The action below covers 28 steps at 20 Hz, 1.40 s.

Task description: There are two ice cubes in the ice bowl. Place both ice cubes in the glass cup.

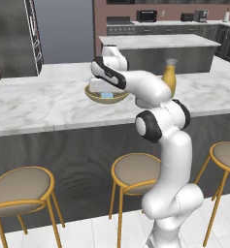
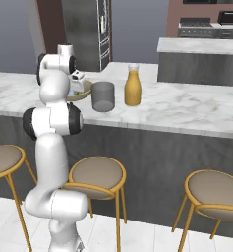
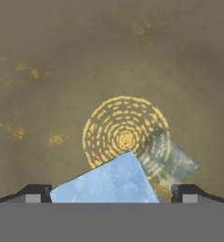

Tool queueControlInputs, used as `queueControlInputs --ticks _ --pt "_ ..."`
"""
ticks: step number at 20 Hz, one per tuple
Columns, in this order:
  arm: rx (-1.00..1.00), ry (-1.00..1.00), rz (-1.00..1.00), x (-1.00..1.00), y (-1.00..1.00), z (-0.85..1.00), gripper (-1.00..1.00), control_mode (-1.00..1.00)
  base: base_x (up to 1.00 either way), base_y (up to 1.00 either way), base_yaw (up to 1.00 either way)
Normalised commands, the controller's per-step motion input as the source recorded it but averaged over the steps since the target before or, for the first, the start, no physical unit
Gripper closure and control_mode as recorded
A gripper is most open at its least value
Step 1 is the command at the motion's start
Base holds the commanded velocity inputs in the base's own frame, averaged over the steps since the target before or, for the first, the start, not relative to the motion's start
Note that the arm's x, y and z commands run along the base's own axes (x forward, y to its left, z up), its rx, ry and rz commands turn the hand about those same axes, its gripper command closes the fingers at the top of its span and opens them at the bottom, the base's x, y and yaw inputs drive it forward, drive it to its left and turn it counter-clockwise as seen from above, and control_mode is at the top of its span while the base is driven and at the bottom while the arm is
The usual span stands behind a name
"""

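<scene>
My gripper (image 3: pixel 111 194) is lowered inside the tan-gold ice bowl (image 3: pixel 61 71) and stands open. One pale blue ice cube (image 3: pixel 108 182) lies between its two fingertips (image 3: pixel 35 193), close to the left one and with a gap to the right one. The second ice cube (image 3: pixel 170 158), more see-through, rests just beyond, beside the bowl's spiral centre. The ice bowl (image 1: pixel 94 96) sits on the marble counter with the hand over it, a blue cube (image 1: pixel 106 95) showing inside. The grey glass cup (image 2: pixel 103 96) stands right beside the ice bowl (image 2: pixel 83 93).
A tall carafe of orange liquid (image 2: pixel 132 88) stands on the counter (image 2: pixel 187 110) just past the cup. Several gold-framed stools (image 1: pixel 136 169) line the counter's front. A second island (image 1: pixel 160 41) and kitchen appliances lie behind.
</scene>
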Motion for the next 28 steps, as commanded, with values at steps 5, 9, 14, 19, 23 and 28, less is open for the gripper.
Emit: queueControlInputs --ticks 5,9,14,19,23,28 --pt "0.00 0.00 0.00 0.00 0.00 -0.06 1.00 -1.00 0.00 0.00 0.00" --pt "0.00 -0.06 0.00 -0.09 0.01 0.09 1.00 -1.00 0.00 0.00 0.00" --pt "0.00 -0.24 0.00 -0.19 -0.01 0.79 1.00 -1.00 0.00 0.00 0.00" --pt "0.00 -0.14 -0.02 -0.05 -0.27 0.80 1.00 -1.00 0.00 0.00 0.00" --pt "0.00 0.00 -0.09 -0.04 -0.90 0.07 1.00 -1.00 0.00 0.00 0.00" --pt "0.00 0.07 -0.13 0.08 -1.00 0.00 1.00 -1.00 0.00 0.00 0.00"
